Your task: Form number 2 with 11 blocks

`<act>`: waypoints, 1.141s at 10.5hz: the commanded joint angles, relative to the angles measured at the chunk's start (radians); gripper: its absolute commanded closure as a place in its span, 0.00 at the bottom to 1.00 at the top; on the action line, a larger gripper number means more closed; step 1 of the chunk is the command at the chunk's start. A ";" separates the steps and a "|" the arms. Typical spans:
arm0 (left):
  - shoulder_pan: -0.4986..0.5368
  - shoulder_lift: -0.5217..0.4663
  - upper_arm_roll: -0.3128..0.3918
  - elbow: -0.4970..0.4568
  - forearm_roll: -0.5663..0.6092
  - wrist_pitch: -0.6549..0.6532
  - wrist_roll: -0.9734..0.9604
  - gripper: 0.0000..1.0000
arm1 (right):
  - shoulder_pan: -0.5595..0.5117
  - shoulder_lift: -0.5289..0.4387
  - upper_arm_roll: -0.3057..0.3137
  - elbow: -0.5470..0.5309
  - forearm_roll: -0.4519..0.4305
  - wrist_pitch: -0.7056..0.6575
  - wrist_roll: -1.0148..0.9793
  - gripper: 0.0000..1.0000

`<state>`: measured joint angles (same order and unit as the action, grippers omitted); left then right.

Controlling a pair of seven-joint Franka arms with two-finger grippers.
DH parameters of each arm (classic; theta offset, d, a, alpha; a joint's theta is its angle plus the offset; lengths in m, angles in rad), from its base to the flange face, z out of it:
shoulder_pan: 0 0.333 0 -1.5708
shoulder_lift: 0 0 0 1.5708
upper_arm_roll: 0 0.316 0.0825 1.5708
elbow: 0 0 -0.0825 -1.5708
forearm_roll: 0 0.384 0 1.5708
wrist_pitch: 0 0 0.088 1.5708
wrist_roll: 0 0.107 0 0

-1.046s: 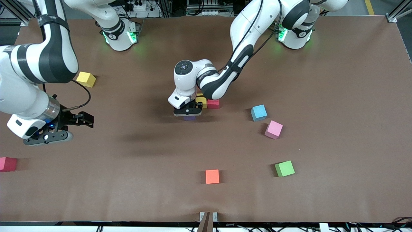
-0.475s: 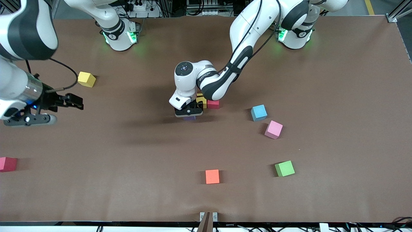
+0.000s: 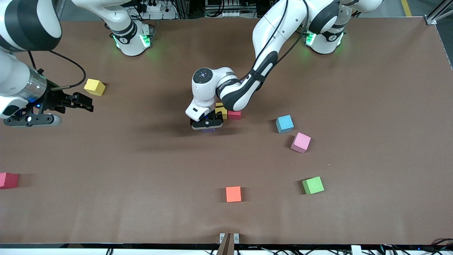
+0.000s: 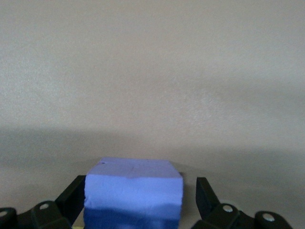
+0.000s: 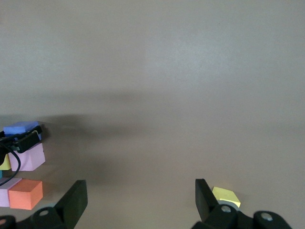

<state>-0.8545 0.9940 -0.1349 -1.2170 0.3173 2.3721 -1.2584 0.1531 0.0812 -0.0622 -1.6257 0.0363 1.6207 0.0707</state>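
A purple block [image 4: 134,193] is lying between the open fingers [image 4: 71,200] of the left gripper [image 3: 207,124], on the middle of the table [image 3: 371,106], just nearer the front camera than a yellow block [image 3: 222,112] and a red block [image 3: 234,114] that are lying side by side under the arm.

The right gripper [image 3: 79,101] is being held empty with its fingers [image 5: 76,198] spread, above the table at the right arm's end, near a loose yellow block [image 3: 94,87].

Other blocks are lying apart: a light blue block [image 3: 284,124], a pink block [image 3: 300,142], a green block [image 3: 313,185], an orange block [image 3: 233,194], and a dark pink block [image 3: 8,180] at the table's edge.
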 commanded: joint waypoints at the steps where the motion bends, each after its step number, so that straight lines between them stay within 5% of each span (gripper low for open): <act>1: -0.014 -0.020 0.024 -0.001 -0.021 -0.005 -0.018 0.00 | -0.049 -0.049 0.051 -0.033 -0.019 -0.013 0.028 0.00; 4: 0.018 -0.092 0.031 -0.006 -0.027 -0.025 -0.032 0.00 | -0.066 -0.066 0.070 -0.008 -0.024 -0.030 0.003 0.00; 12: 0.403 -0.276 0.006 -0.035 -0.104 -0.304 0.000 0.00 | -0.069 -0.058 0.070 0.000 -0.024 -0.032 -0.028 0.00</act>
<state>-0.5229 0.7486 -0.1047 -1.2052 0.2421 2.1021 -1.2797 0.1113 0.0310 -0.0170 -1.6198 0.0270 1.5966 0.0530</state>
